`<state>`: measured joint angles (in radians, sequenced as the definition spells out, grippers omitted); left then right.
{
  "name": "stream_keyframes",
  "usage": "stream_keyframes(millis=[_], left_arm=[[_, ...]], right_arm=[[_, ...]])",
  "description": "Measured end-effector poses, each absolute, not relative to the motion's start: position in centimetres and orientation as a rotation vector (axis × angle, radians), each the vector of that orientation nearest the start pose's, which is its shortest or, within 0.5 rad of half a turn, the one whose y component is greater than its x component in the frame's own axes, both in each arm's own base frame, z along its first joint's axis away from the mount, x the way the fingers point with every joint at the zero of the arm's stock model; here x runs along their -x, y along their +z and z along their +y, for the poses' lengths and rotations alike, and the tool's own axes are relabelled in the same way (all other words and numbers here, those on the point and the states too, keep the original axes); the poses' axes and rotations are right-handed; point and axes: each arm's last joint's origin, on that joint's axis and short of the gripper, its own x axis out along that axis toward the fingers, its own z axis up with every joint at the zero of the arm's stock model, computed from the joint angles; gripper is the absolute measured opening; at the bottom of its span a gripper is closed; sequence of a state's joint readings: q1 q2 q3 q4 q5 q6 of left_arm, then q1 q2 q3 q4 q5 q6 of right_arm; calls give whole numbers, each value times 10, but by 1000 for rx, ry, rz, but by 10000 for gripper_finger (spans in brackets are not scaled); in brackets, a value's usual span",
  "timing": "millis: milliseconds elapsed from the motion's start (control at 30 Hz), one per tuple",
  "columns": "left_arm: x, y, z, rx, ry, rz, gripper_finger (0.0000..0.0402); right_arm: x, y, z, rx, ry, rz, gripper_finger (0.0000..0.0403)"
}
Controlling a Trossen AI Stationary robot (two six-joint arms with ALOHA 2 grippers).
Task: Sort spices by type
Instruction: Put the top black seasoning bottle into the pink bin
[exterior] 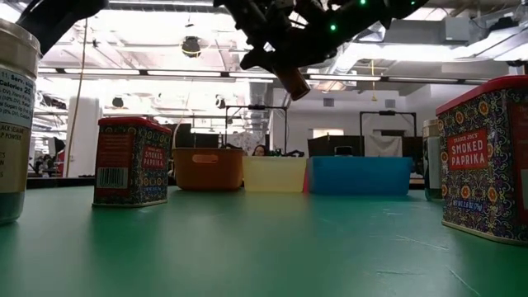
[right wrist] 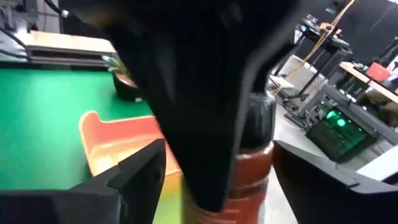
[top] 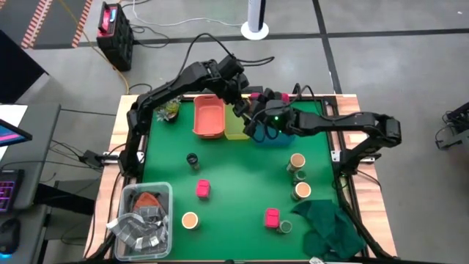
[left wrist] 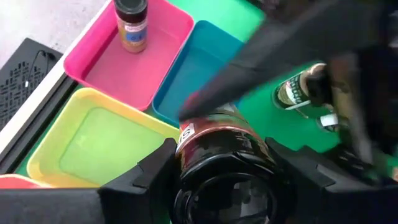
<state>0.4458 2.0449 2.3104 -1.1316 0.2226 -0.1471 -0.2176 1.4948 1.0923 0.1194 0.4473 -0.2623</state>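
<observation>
Behind left arm, jar (right wrist: 252, 168) half-hidden

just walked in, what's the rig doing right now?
Both arms meet in the air above the row of bins at the far edge of the green table. The left gripper holds a dark-capped spice jar with reddish contents in its jaws, while the right gripper straddles the same jar with its jaws apart, which looks like a handover. Below them sit the orange bin, yellow-green bin, blue bin and a pink bin already holding one small jar. Other spices wait on the table.
</observation>
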Motion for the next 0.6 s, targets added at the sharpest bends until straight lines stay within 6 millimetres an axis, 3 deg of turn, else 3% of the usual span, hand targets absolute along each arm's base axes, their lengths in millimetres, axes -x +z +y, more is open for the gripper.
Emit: stream_keyframes(millis=[467,600], left_arm=[[-385,388,177,425,270,804,219],[-383,387,182,396,262,801,229]], right_arm=[[-327,300,-87,276,-629,378,196],[-325,301,-86,275,-628,382,187]])
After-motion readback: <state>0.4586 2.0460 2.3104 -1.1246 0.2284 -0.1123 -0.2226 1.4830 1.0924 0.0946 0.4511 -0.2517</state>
